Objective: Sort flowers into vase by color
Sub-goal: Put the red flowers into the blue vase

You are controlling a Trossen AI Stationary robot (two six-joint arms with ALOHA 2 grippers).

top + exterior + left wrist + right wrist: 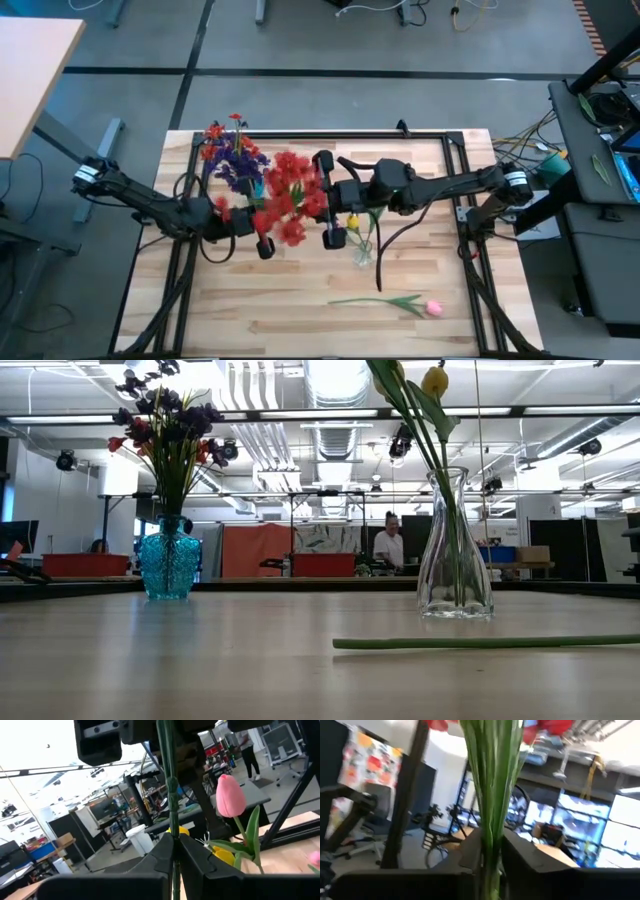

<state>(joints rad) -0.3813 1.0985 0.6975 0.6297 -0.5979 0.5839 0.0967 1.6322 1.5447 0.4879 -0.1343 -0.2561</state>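
Two robot arms meet over the middle of a wooden surface (300, 300), sharing a bunch of red artificial flowers (290, 200) on green stems.

The left hand (262, 243) is closed on one thin stem, its long axis upright between the fingers. The right hand (333, 232) grips the thicker stem bundle. The blue glass vase (166, 565) stands nearer the left arm.

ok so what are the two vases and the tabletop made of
Blue vase: looks like tinted glass, translucent and glossy with a textured surface. Clear vase: clear glass, since the stems and room show through it. Tabletop: light wood, apparently butcher-block, with visible plank seams and a matte finish.
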